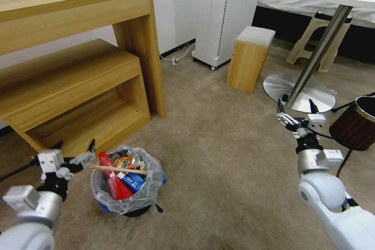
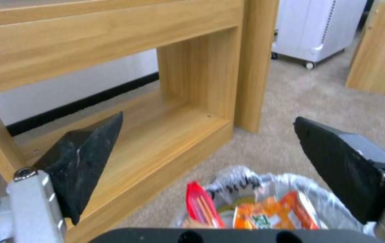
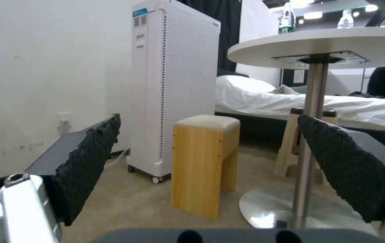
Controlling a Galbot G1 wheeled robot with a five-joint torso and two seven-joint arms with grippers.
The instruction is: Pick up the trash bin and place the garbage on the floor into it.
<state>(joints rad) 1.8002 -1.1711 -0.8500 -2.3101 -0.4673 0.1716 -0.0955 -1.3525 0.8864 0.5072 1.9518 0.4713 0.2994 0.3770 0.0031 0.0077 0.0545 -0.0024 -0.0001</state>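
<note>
The trash bin (image 1: 137, 201), small and dark blue with a clear plastic liner, stands on the beige floor (image 1: 218, 156) in front of the wooden shelf. Garbage fills it: a red packet (image 1: 117, 187), a blue-white carton (image 1: 133, 180), an orange wrapper (image 1: 124, 161) and a wooden stick (image 1: 117, 169) lying across the rim. My left gripper (image 1: 75, 145) hovers open just left of the bin, nothing between its fingers. The left wrist view has the left gripper (image 2: 208, 117) open above the bin's rim (image 2: 242, 177). My right gripper (image 1: 296, 106) is open and empty, far to the right, and the right wrist view shows it (image 3: 209, 116) the same.
A two-tier wooden desk (image 1: 78, 58) stands close behind the bin. Farther back are a white tower appliance (image 1: 224, 11), a small wooden stool (image 1: 250, 58) and a round table's metal foot (image 1: 299, 86). A larger brown bin (image 1: 353, 123) sits beside my right arm.
</note>
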